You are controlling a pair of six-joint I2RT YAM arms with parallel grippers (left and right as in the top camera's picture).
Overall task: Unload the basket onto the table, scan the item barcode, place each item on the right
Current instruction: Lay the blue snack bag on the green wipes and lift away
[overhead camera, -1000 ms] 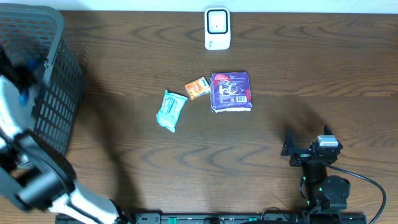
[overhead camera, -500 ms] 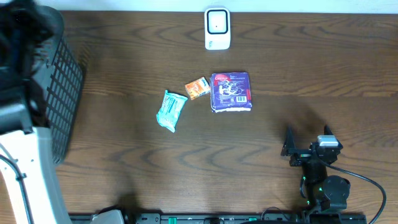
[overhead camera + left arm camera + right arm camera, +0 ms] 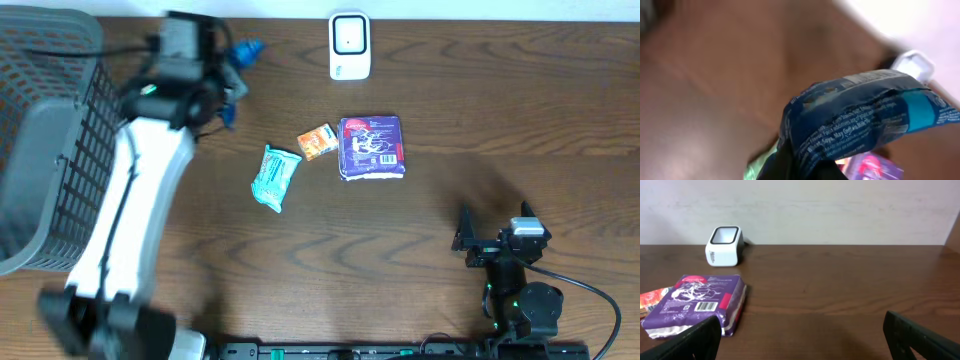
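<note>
Starting at the front edge of the desk (image 3: 450,100), toward the front right corner: the right gripper (image 3: 495,222) sits low over the wood with its jaws spread wide and nothing between them. Its own camera looks straight across the bare desktop between the two dark fingers.

Moving out to the middle of the desk, three items lie in a loose row. There is a teal packet (image 3: 275,177) on the left, a small orange packet (image 3: 317,141) just beside it, and a purple pack (image 3: 371,147) touching or nearly touching the orange one. From the right wrist view the purple pack lies flat with a barcode label facing up.

Along the left edge stands a grey basket (image 3: 100,150), with the left arm stretching past it toward the far side.

Up at the far edge now, left of centre: the left gripper (image 3: 225,80) is clamped on a blue packet (image 3: 865,120), held above the desk. The wrist view is blurred, so the jaws show only as what looks like a dark shape under the crumpled wrapper, and no barcode can be made out on it. Just to its right, at the middle of the far edge, stands the white scanner (image 3: 349,45), near the packet but apart from it.
</note>
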